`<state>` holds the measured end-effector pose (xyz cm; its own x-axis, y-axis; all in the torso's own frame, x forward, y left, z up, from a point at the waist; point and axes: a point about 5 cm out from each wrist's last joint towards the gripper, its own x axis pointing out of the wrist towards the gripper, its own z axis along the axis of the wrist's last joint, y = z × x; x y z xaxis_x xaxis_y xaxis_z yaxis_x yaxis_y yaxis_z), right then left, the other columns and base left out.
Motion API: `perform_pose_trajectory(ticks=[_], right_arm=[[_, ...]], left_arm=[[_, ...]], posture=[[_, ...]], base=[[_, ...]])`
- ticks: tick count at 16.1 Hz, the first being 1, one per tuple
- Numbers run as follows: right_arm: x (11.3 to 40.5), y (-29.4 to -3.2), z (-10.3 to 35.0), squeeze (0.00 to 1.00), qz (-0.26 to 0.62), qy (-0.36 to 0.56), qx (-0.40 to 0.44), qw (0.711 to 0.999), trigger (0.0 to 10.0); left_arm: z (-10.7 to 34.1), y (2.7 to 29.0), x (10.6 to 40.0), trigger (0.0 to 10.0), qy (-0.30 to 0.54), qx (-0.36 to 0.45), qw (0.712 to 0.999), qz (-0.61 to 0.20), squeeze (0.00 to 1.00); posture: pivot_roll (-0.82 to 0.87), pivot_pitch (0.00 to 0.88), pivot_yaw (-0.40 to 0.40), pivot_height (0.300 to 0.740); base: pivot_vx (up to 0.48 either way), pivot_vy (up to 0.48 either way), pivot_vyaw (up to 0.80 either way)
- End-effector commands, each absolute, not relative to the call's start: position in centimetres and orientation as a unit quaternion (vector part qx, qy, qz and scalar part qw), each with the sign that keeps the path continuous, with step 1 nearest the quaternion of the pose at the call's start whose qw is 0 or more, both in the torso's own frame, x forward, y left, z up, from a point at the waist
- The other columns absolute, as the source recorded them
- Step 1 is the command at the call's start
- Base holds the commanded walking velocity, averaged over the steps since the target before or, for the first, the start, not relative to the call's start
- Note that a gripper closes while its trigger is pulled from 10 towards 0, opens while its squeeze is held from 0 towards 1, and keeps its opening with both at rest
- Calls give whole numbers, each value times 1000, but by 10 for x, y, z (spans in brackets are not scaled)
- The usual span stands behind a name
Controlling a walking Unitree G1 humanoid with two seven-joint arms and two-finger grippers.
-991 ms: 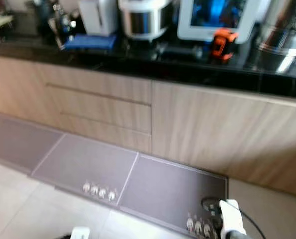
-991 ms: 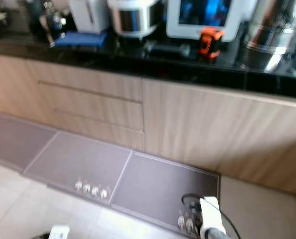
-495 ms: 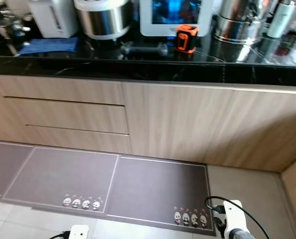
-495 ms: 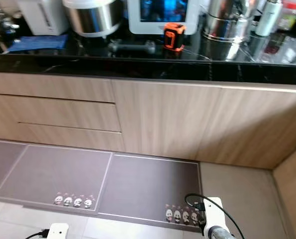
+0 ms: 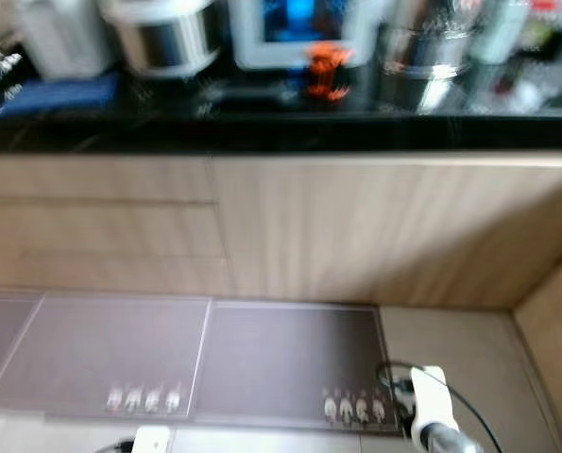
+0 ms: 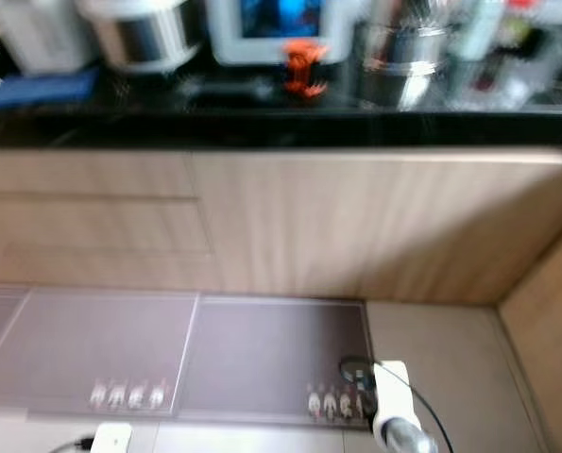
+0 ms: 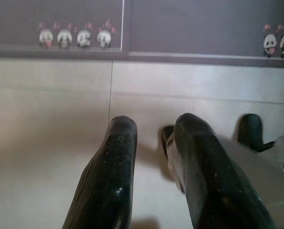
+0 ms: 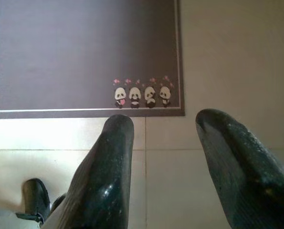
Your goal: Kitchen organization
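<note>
While both arms move over the floor (image 7: 51, 124), you're in the approach step: left gripper (image 7: 153, 138) has a narrow gap and holds nothing, right gripper (image 8: 163, 138) is spread wide and empty above the mat's (image 8: 84, 52) panda corner. Head views are blurred; things to organize sit on the black counter (image 5: 281, 127) near its front edge: orange item (image 5: 326, 68), steel pots (image 5: 417, 57), cooker (image 5: 158, 42), blue cloth (image 5: 59, 94). Next you'll likely need to close in and raise 1 arm to counter height.
</note>
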<state>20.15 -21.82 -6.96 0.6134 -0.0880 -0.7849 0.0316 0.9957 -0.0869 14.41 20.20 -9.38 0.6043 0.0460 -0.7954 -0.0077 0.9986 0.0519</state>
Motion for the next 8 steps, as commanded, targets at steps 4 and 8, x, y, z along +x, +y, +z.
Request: perform_pose_trajectory(ticks=[4, 8], right_arm=[[200, -222, -70, 0, -37, 442, -39, 896, 10000], [199, -221, -70, 0, -34, 444, -40, 895, 10000]], left_arm=[[-95, 198, 143, 10000, 446, 21, 895, 13, 0], [-95, 197, 142, 10000, 449, 22, 893, 7, 0]], posture=[[-122, 0, 33, 740], [-126, 0, 42, 740]], base=[[0, 0, -769], [0, 0, -769]])
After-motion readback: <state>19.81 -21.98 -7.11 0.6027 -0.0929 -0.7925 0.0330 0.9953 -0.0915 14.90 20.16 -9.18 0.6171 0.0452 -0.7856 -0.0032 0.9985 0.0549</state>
